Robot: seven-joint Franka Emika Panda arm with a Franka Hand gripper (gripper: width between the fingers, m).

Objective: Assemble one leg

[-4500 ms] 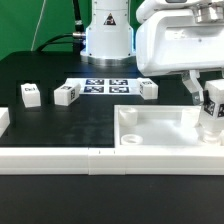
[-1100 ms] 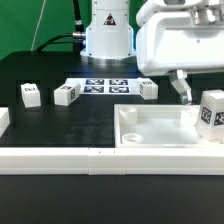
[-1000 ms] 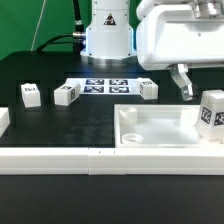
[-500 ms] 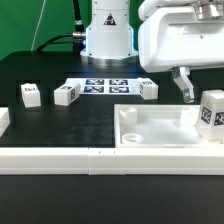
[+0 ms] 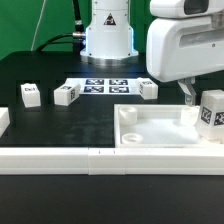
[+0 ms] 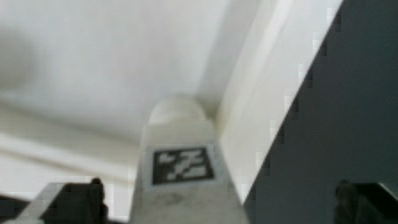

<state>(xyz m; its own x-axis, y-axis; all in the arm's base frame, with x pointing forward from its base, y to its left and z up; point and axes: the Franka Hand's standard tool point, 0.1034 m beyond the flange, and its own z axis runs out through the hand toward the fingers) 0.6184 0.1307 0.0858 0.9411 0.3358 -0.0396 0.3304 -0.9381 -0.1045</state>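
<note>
One leg, a stubby white block with a square tag, stands upright on the near right corner of the large white tray-like part. My gripper hangs just above and beside it, open and empty; one grey finger shows. In the wrist view the same leg lies between my two spread fingertips, untouched, and my gripper is open. Three more legs lie on the black table: one, a second and a third.
The marker board lies at the back middle, in front of the arm's base. Long white border bars run along the front edge. Another white block sits at the exterior view's left edge.
My gripper has let go of the leg it held 4.5 s ago. It has since shifted towards the exterior view's right. The leg stays standing on the tray corner.
</note>
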